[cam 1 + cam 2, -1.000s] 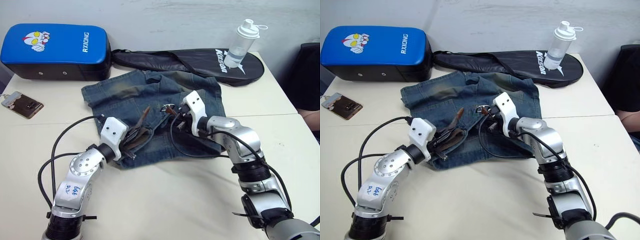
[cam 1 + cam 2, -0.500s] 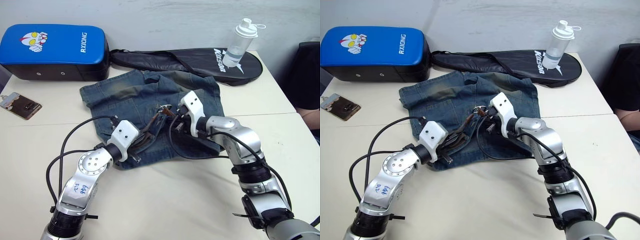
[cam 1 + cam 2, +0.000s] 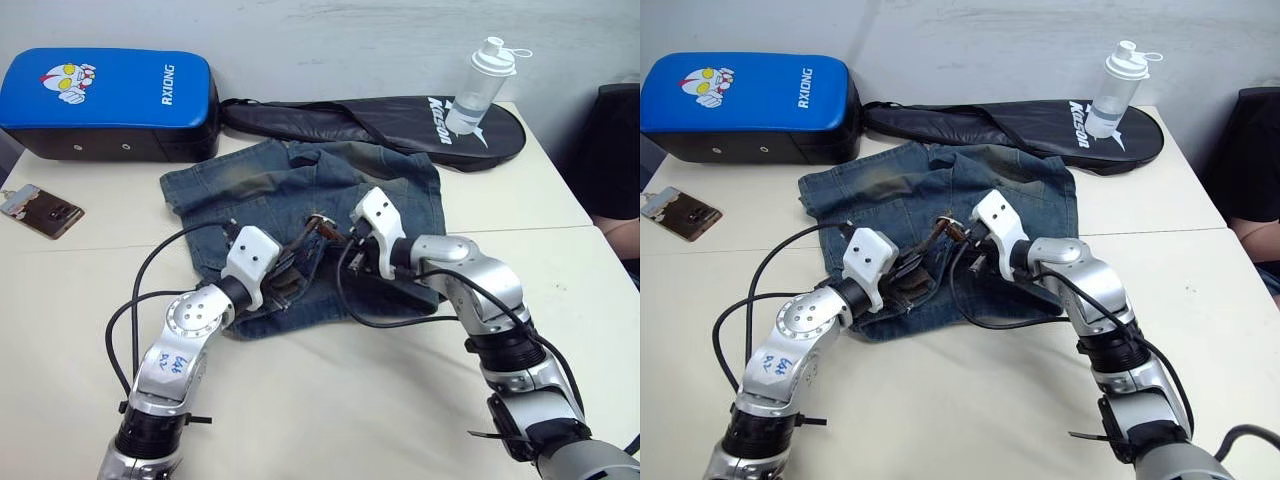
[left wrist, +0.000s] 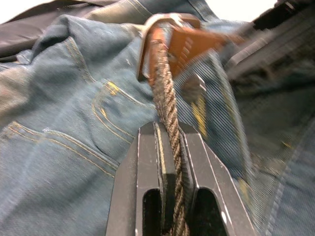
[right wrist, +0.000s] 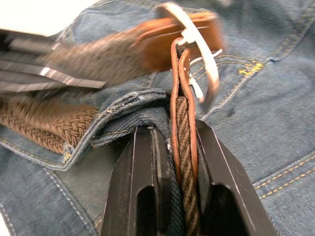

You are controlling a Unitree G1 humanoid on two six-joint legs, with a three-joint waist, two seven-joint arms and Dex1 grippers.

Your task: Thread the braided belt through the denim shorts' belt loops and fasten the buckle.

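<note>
Head view: shorts [image 3: 300,200] flat mid-desk [image 3: 330,400], belt [image 3: 300,262] bunched at the waistband between both hands. Pale smooth desk; pad [image 3: 110,100], racket bag [image 3: 380,122], bottle [image 3: 482,85] and phone [image 3: 40,210] behind.

Left wrist: left hand [image 4: 170,147] clamped on the limp braid below the buckle [image 4: 162,29].

Right wrist: right hand [image 5: 174,147] pinching the leather-edged end plus denim. Best gripped near the stiffer leather tip, I judge.

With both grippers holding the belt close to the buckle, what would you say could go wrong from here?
1. The right gripper pinches the braided belt together with a fold of the denim shorts, so pulling may drag the cloth along.
2. The left gripper clamps the strap edge-on just below the buckle; the braid might twist or slip out.
3. The two grippers work very close together and could collide.
</note>
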